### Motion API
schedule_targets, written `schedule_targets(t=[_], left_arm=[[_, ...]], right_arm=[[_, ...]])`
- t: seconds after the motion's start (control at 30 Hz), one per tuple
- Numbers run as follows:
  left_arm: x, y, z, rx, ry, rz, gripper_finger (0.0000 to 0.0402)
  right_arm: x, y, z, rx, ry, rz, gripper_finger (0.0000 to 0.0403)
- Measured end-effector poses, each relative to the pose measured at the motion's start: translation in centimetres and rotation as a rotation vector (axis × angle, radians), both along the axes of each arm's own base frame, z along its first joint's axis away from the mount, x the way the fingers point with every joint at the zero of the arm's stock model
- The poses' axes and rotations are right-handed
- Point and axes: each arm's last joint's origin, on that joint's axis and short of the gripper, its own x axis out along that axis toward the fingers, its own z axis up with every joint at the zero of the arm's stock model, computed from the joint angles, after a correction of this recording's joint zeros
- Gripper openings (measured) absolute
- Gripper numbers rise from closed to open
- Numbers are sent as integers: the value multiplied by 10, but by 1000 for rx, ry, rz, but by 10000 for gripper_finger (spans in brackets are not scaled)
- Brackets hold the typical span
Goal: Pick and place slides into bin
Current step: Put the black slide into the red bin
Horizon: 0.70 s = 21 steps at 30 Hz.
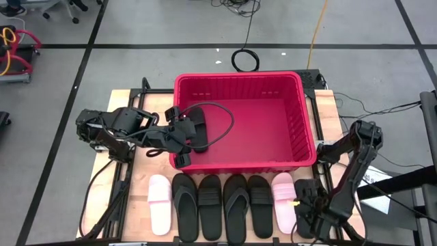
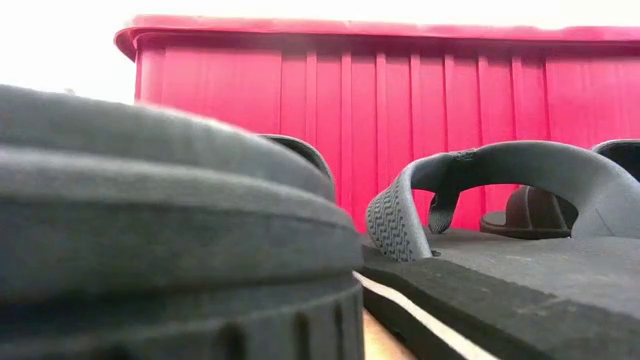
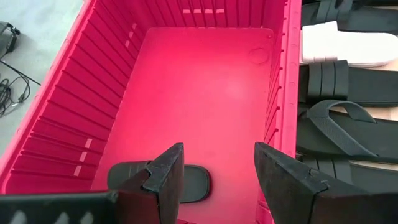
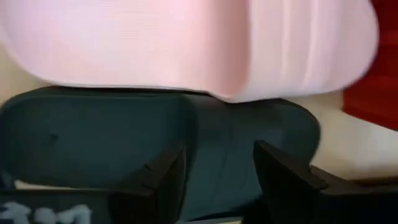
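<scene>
surface: wooden worktop (image 1: 140,179), red bin (image 1: 300,102) at back edge.
left gripper (image 3: 217,180): my fingers apart over bin, empty.
right gripper (image 4: 217,177): fingers apart over black slide (image 4: 93,140), front-right corner.
handling: looked light, bendy foam; I'd pinch the sole edge.

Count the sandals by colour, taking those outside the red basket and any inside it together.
Black sandals: 6 (5 outside the red basket, 1 inside)
Pink sandals: 2
Total: 8
</scene>
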Motion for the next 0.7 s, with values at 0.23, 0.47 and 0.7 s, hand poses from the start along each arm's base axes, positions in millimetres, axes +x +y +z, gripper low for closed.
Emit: schedule_targets(t=[0.23,0.47,0.7], left_arm=[[0,0,0,-2,1,-4,191],[0,0,0,-1,3,-5,191],[0,0,0,-1,3,-5,191]], right_arm=[[5,6,-1,69,-34,-2,182],[4,4,-15,12,-7,-25,177],[2,0,-20,-20,4,-50,175]])
